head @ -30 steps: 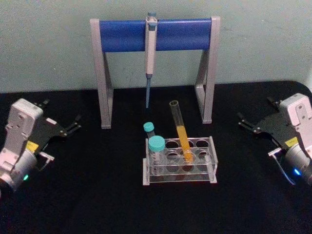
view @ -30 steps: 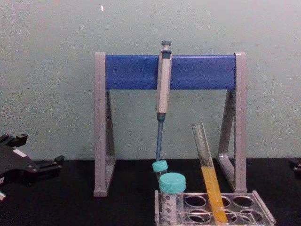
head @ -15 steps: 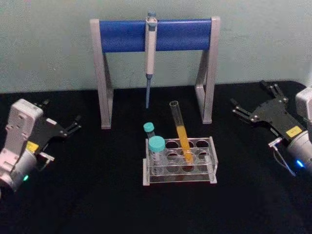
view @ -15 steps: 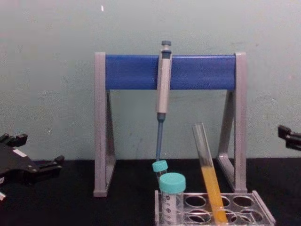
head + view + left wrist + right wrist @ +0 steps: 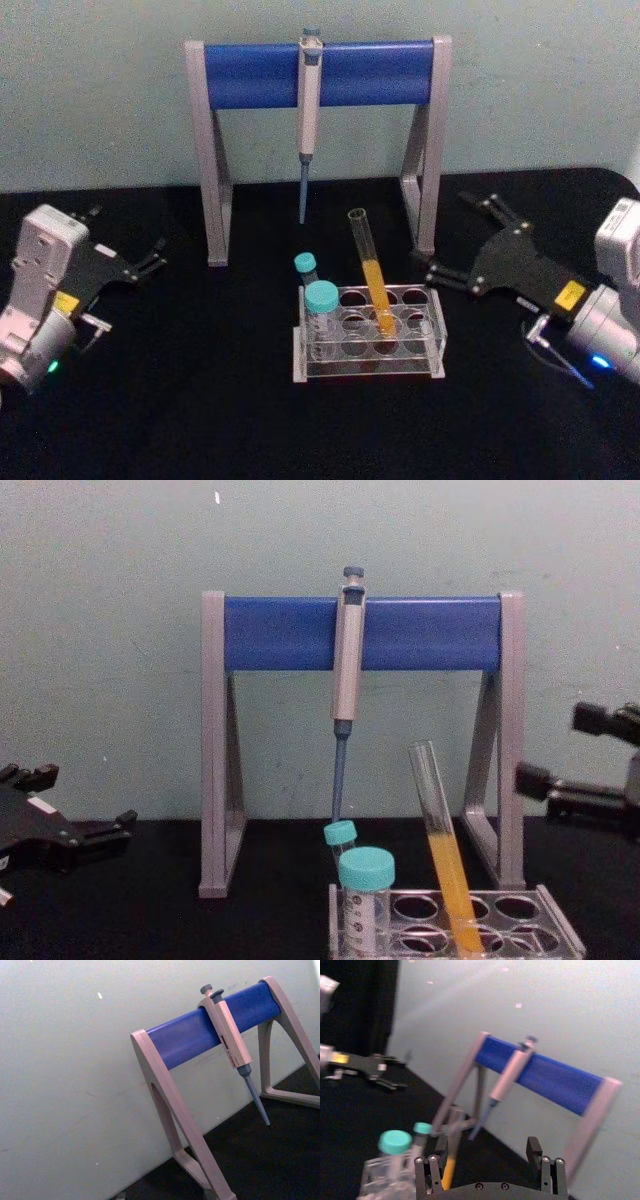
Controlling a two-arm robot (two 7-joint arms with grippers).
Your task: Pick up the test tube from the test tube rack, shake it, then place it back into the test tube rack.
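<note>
We find the test tube (image 5: 372, 270) standing in one of the middle holes of the rack (image 5: 420, 355), its liquid-filled bottom down in the hole. Its long axis is close to upright, with the open top leaning toward our left. The right gripper (image 5: 450, 235) hovers just beside the rack's right end with its fingers spread wide and nothing between them, so the tube lies to its left. The left gripper (image 5: 125, 230), also spread and empty, sits well apart at the table's (image 5: 200, 420) left side (plainly the farther of the two). We judge the right arm best placed for the pick.

We count one long tube, two teal-capped tubes (image 5: 321, 298) at the rack's left end, one rack, and one pipette (image 5: 309, 100) hanging on its stand (image 5: 250, 72).
</note>
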